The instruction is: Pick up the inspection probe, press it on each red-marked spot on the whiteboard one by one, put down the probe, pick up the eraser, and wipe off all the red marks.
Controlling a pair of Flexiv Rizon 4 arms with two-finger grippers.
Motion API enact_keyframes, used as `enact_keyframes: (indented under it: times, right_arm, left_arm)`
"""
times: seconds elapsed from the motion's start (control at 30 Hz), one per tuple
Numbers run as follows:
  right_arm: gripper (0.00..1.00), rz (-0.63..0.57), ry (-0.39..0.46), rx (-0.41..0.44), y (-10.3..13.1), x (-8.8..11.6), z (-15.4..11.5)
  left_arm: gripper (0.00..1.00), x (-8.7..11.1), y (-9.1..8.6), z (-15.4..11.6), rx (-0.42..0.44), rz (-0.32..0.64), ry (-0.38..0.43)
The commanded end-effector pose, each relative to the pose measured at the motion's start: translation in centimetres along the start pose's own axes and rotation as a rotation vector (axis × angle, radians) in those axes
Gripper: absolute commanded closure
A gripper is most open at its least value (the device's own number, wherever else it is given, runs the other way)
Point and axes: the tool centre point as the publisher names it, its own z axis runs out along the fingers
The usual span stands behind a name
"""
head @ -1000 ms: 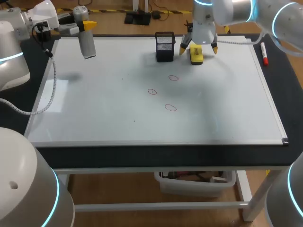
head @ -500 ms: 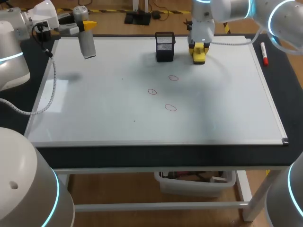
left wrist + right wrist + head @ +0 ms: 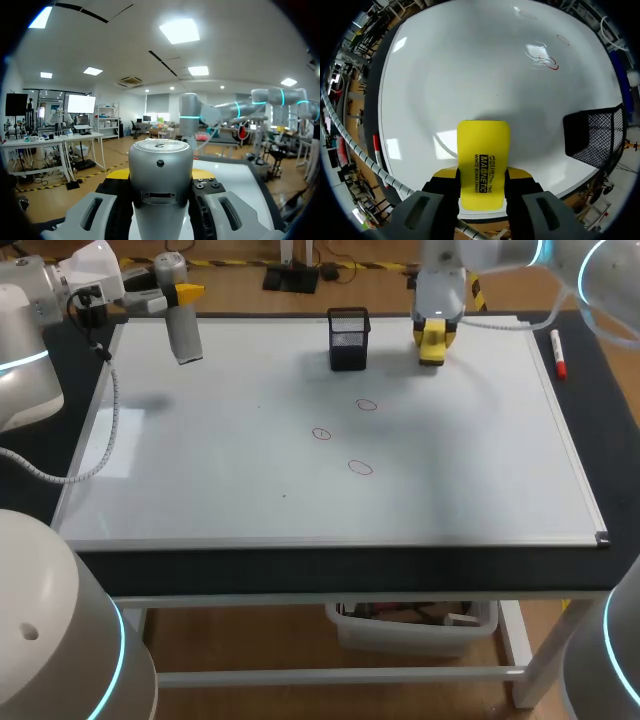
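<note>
The grey cylindrical probe hangs above the whiteboard's far left corner, my left gripper shut on it. In the left wrist view the probe fills the gap between the fingers of the left gripper. My right gripper is shut on the yellow eraser at the far side of the board, right of the holder. The right wrist view has the eraser clamped in the right gripper over bare board. Three red circles mark the middle of the board.
A black mesh pen holder stands at the far middle of the board, just left of the eraser. A red marker lies beyond the board's right frame. Both arms sit along the far edge.
The right gripper's fingers, open around the eraser a second ago, have closed on it. The eraser has since shifted right and toward the far edge. The left arm and probe stayed still.
</note>
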Motion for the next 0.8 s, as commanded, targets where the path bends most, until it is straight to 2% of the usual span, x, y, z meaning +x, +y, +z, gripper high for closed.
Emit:
enact_keyframes:
  times: [0.03, 0.4, 0.8]
  right_arm:
    - [1.00, 0.033, 0.001, 0.021, 1.0, 2.1, -1.6]
    - [1.00, 0.190, 0.004, 0.029, 1.4, 7.0, -1.7]
    - [1.00, 0.343, -0.005, 0.015, 4.2, 11.1, -1.7]
  left_arm:
    - [1.00, 0.1, 0.0, 0.0, 0.003, 0.003, -0.005]
    - [1.00, 0.1, 0.0, 0.0, 0.003, 0.003, -0.005]
    - [1.00, 0.1, 0.0, 0.0, 0.003, 0.003, -0.005]
